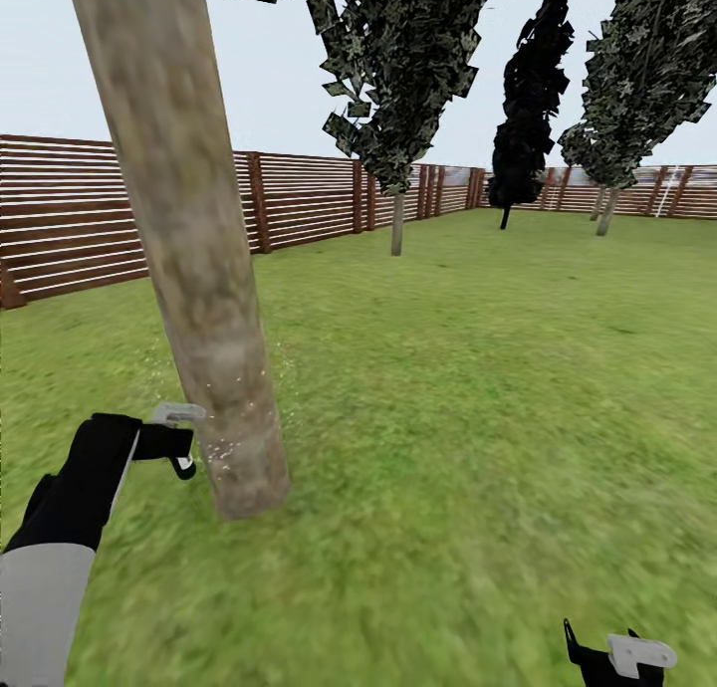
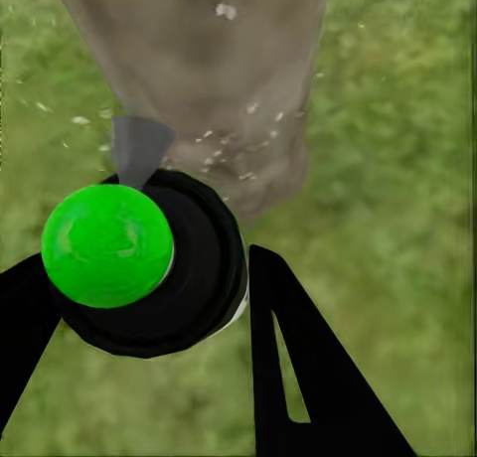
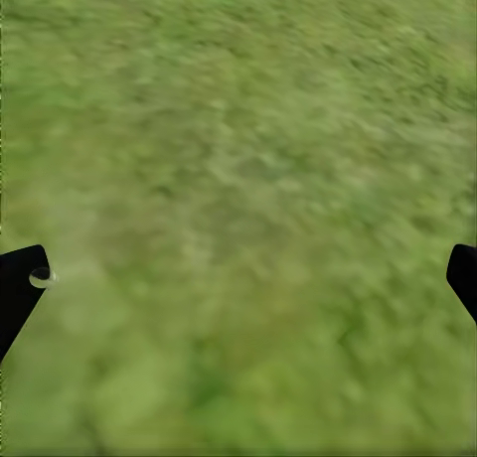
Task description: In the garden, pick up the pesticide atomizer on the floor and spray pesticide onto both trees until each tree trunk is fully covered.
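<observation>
The broad green grass lawn (image 1: 478,388) fills the ground in the head view, ringed by a brown horizontal-slat wooden fence (image 1: 299,204) running from nine o'clock across to two o'clock. A thick, leaning tree trunk of mottled grey-beige bark (image 1: 189,239) rises from the grass at about seven o'clock up to eleven o'clock, with no low branches. Farther back, a dark green leafy tree on a thin pale stem (image 1: 398,80) stands at twelve o'clock, a black columnar tree (image 1: 528,110) at one o'clock, and another leafy tree (image 1: 647,70) at two o'clock near the fence.

The robot's left arm, black sleeve over a grey forearm (image 1: 60,528), reaches in from eight o'clock. Its left claw (image 1: 177,438) is just beside the base of the thick trunk, and in the left wrist view its black fingers (image 2: 308,378) are closed around the pesticide atomizer, a black round-bodied sprayer with a bright green ball cap (image 2: 149,258). A grey nozzle (image 2: 137,147) on it points at the trunk (image 2: 209,70), and pale specks (image 1: 224,448) dot the air and the bark around the trunk's base.

The right claw (image 1: 612,657) sits low at five o'clock over bare grass; in the right wrist view its black fingertips (image 3: 20,293) stand wide apart, holding nothing.
</observation>
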